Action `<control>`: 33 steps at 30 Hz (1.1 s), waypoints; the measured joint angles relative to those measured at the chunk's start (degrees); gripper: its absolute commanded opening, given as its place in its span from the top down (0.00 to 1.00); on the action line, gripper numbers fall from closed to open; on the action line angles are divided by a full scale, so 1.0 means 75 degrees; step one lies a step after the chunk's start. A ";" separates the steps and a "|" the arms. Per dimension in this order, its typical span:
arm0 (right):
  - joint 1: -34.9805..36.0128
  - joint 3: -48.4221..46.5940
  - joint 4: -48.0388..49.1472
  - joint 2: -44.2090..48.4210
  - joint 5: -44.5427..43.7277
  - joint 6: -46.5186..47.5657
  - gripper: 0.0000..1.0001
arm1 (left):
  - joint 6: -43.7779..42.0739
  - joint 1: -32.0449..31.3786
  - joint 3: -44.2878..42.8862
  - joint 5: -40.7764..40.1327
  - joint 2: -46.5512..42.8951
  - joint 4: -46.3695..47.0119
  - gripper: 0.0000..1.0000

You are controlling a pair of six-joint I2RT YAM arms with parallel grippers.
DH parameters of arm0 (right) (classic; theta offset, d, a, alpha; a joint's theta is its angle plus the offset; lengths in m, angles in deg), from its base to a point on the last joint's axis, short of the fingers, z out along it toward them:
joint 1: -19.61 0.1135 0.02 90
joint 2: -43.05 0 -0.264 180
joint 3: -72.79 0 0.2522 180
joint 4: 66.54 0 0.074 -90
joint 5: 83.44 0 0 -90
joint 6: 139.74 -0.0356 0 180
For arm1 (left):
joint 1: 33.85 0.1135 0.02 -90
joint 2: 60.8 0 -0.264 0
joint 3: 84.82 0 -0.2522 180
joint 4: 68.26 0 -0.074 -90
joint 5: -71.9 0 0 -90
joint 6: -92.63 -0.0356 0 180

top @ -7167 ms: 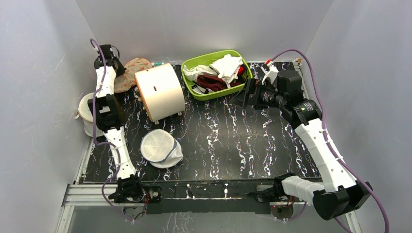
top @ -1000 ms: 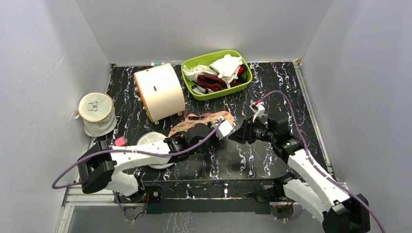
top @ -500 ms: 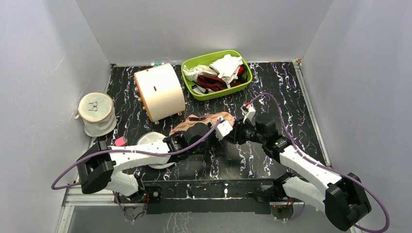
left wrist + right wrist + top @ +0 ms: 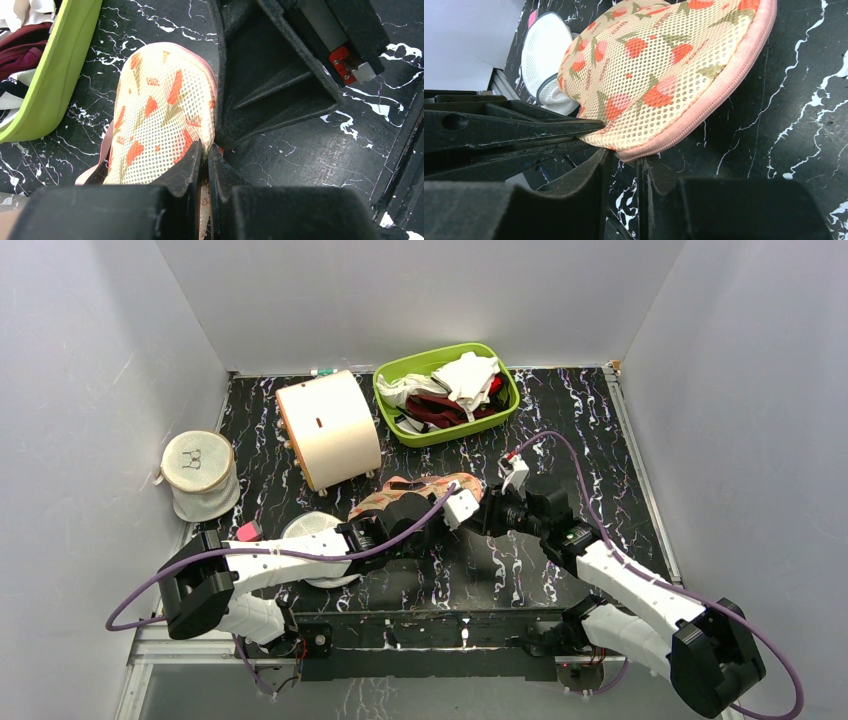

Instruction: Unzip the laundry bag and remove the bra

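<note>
Held over the table [image 4: 600, 430], near its middle, was the laundry bag [image 4: 432, 484]. Only the wrist views revealed the jaws: left gripper [image 4: 205, 150] clenched on its printed edge, right gripper [image 4: 626, 159] part open at its pink zip edging [image 4: 719, 95].

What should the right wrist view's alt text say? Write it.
A peach mesh bag with red-and-green print, over a black marbled table, has the right hand's slightly open fingers at its pink zip edge. The left hand grips it from the left; a white pouch lies behind.

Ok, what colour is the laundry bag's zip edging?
Pink; the laundry bag's edging shows best in right wrist view.
</note>
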 measured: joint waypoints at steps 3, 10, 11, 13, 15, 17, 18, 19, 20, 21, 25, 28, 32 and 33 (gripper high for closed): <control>0.0000 0.0000 0.0032 -0.0038 0.0085 0.0009 0.82 | 0.0000 0.0000 0.0000 0.0012 0.0000 -0.0029 1.00; 0.0000 0.0000 -0.0035 0.0009 0.0090 0.0073 0.81 | -0.0003 0.0000 0.0000 0.0047 0.0000 -0.0044 1.00; 0.0000 0.0000 -0.0035 0.0009 0.0090 0.0073 0.81 | -0.0003 0.0000 0.0000 0.0050 0.0000 -0.0044 1.00; 0.0000 0.0000 -0.0035 0.0009 0.0093 0.0070 0.81 | 0.0000 0.0000 0.0000 0.0050 0.0000 -0.0044 1.00; 0.0000 0.0000 -0.0038 0.0009 0.0114 0.0067 0.78 | -0.0003 0.0000 0.0000 0.0047 0.0000 -0.0050 1.00; -0.0003 0.0000 -0.0061 0.0012 0.0128 0.0050 0.77 | -0.0003 0.0000 0.0000 0.0047 0.0000 -0.0058 1.00; -0.0003 0.0000 -0.0087 0.0017 0.0131 0.0038 0.76 | -0.0003 0.0000 0.0000 0.0047 0.0000 -0.0058 1.00; -0.0003 0.0000 -0.0134 0.0032 0.0143 0.0029 0.74 | -0.0003 0.0000 0.0000 0.0047 0.0000 -0.0061 1.00; -0.0003 0.0000 -0.0175 0.0052 0.0149 0.0017 0.73 | -0.0003 0.0000 0.0000 0.0050 0.0000 -0.0064 1.00; -0.0003 0.0000 -0.0224 0.0082 0.0163 0.0000 0.72 | -0.0003 0.0000 0.0000 0.0050 0.0000 -0.0064 1.00; -0.0006 0.0000 -0.0309 0.0216 0.0265 -0.0134 0.78 | -0.0003 0.0000 -0.0003 0.0052 0.0000 -0.0064 1.00; -0.0015 0.0020 -0.0297 0.0251 0.0297 -0.0219 0.79 | -0.0003 0.0000 -0.0009 0.0052 0.0000 -0.0064 1.00; -0.0020 0.0111 -0.0256 0.0242 0.0423 -0.0373 0.88 | -0.0003 0.0000 -0.0009 0.0052 0.0000 -0.0105 1.00; -0.0020 0.0111 -0.0259 0.0239 0.0434 -0.0391 0.90 | -0.0003 0.0000 -0.0009 0.0052 0.0000 -0.0114 1.00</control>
